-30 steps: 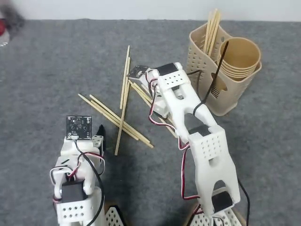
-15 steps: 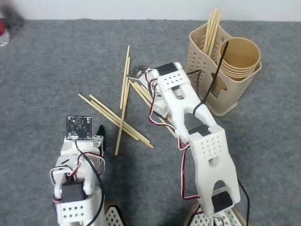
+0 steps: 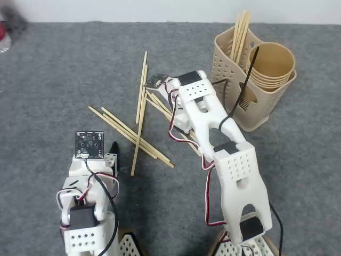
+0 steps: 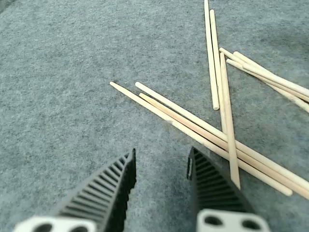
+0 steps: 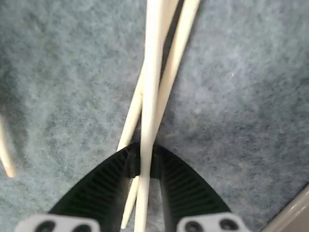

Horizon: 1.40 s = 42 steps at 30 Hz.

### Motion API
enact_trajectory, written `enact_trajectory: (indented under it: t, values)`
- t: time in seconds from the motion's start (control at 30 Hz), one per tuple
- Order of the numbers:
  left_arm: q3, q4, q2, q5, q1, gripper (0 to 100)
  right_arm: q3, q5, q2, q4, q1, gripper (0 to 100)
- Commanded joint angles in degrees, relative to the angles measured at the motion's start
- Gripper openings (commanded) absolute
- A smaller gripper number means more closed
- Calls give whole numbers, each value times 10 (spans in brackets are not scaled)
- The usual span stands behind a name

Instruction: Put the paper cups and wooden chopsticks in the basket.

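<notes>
Grey felt tabletop point(image 3: 53, 64). Your right gripper point(image 5: 145, 162) pinches a chopstick low, likely for lift to basket point(image 3: 224, 58); cups point(image 3: 272, 61) already inside. Your left gripper point(image 4: 159, 162) gapes above loose sticks point(image 4: 193, 125).

The black right gripper point(image 5: 145, 157), clamped on a pale wooden chopstick point(image 5: 153, 72), stays near the beige plastic basket point(image 3: 224, 58).

A blurred reddish object point(image 3: 3, 33) sits on the grey mat point(image 3: 53, 69).
</notes>
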Motion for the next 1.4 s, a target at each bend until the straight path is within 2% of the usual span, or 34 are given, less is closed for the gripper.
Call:
enact_trajectory:
  t: [0.0,0.23,0.77,1.07,1.17,1.37]
  values:
    - [-4,-4,-11,-1,4,170,-29,8,-41,0,-3,27]
    - [-4,-4,-11,-1,4,170,-30,8,-55,4,-2,26]
    - [-4,-4,-11,-1,4,170,-29,5,-279,35,-1,7]
    - [-4,-4,-11,-1,4,170,-93,-33,-519,-80,14,7]
    - [-4,-4,-11,-1,4,170,-91,-51,-560,-129,48,7]
    - [-4,-4,-11,-1,4,170,-91,-150,-558,-262,128,7]
